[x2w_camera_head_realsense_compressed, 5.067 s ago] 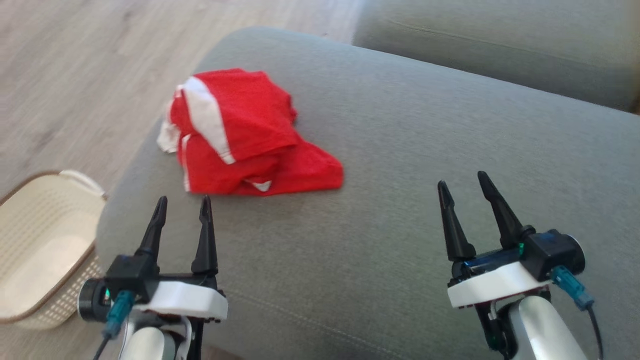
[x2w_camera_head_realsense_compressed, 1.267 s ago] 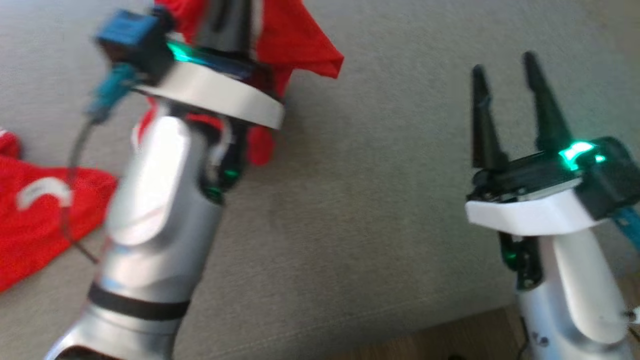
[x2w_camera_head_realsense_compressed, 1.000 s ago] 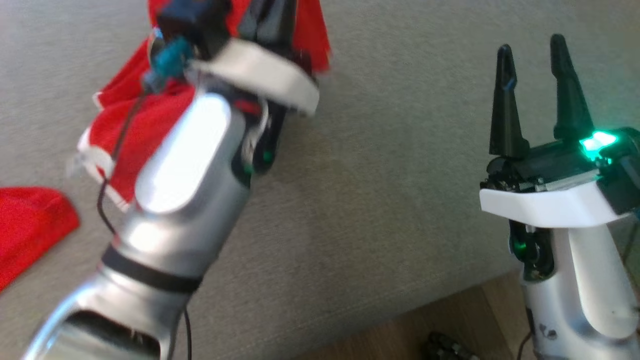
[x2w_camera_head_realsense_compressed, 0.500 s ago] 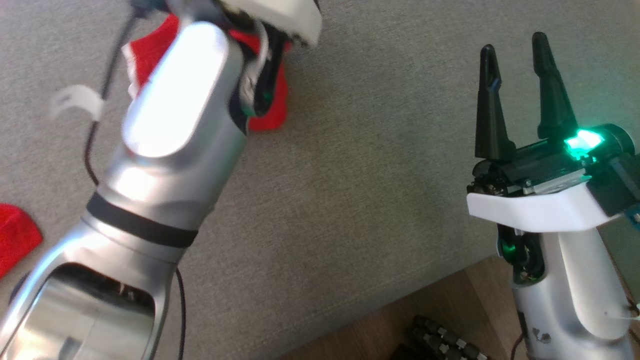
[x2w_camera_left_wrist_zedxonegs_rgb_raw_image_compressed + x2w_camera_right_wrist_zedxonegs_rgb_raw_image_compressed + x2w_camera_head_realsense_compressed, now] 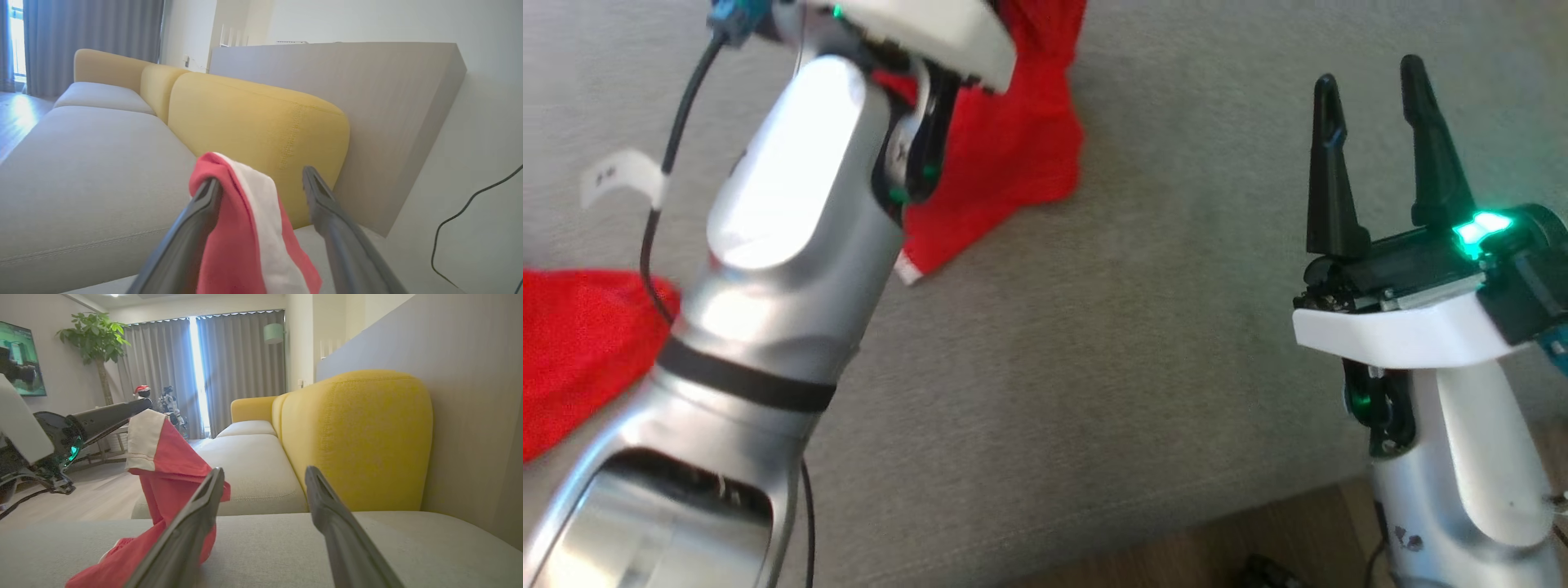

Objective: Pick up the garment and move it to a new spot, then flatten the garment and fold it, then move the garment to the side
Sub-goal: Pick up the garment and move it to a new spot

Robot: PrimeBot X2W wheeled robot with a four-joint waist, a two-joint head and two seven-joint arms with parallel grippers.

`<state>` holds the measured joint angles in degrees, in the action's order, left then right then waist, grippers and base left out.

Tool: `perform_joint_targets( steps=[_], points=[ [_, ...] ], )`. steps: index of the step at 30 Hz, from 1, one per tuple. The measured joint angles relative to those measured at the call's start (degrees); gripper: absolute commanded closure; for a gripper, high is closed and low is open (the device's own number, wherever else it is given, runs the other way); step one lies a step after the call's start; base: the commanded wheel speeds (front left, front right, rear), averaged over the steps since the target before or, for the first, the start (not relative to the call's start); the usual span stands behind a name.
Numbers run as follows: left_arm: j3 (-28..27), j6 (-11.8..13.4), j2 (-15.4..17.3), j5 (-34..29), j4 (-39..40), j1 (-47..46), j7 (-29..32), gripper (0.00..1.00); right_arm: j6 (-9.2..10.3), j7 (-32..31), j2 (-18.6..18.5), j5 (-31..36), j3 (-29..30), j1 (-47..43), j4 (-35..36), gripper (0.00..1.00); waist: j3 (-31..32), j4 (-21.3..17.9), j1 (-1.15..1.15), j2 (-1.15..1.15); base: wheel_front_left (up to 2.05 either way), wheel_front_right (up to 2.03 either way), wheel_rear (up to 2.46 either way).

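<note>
Red-and-white cloth garment (image 5: pixel 1013 147) hangs off left gripper's (image 5: pixel 260 175) released jaws over grey sofa (image 5: pixel 1135 367); right gripper (image 5: pixel 1370 69) gapes empty. Flattening looks next.

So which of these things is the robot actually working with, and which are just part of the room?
In the job: red garment, draped over one finger of the open left gripper; right gripper, open and empty; grey sofa seat beneath.
Just lying about: yellow backrest, plant, curtains, wall cable.
</note>
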<state>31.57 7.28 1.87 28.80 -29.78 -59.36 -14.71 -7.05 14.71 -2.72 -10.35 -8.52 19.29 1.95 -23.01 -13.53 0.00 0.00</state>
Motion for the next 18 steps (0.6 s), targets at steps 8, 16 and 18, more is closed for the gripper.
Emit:
perform_joint_targets(
  steps=[8, 16, 18],
  points=[
    [-2.25, -4.94, -0.07, -2.6, -2.57, 7.26, 0.0, 0.0, 0.0, 0.0, 0.0, 1.99, 1.44, -1.61, -2.42, 0.0, 4.62, 6.66, 0.0, 0.0, 0.0, 0.0, 0.0],
    [0.98, -8.31, -0.03, -3.0, -4.77, 11.6, 0.0, 0.0, 0.0, 0.0, -0.01, 2.8, 1.58, -3.69, -4.04, 0.0, 8.72, 12.26, 0.0, 0.0, 0.0, 0.0, 0.0],
    [2.82, -8.39, 0.0, -2.91, -5.09, 12.16, 0.0, 0.0, 0.0, 0.0, -0.01, 2.8, 1.05, -3.68, -4.08, 0.0, 9.62, 12.87, 0.0, 0.0, 0.0, 0.0, 0.0]
  ],
)
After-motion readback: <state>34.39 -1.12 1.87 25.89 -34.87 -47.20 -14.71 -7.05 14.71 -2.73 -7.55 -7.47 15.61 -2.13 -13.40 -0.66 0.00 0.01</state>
